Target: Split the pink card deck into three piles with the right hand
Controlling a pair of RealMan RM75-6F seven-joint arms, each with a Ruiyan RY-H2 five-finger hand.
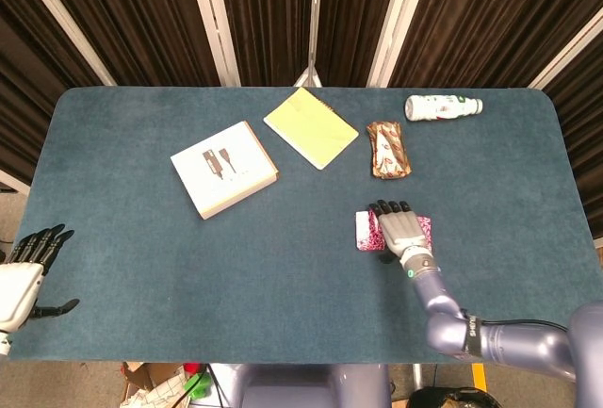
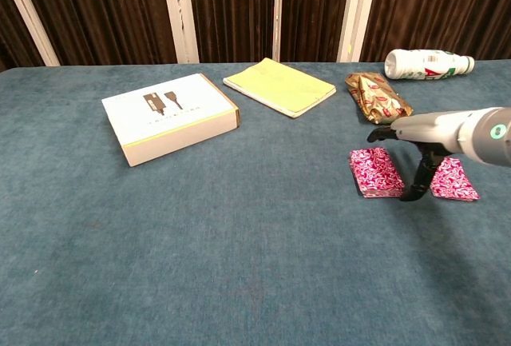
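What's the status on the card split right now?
Right robot hand over the table between both pink piles, holding nothing visible. Left robot hand open, idle at table edge. Main pile and second pile down; third not started. Nothing in the way.

From the head view we see the right robot hand (image 1: 400, 231) covering part of the larger pink pile (image 1: 368, 230) and most of the smaller pile (image 1: 426, 230). We cannot tell whether its fingers touch the cards. The left robot hand (image 1: 24, 274) is cut off by the picture's left edge.
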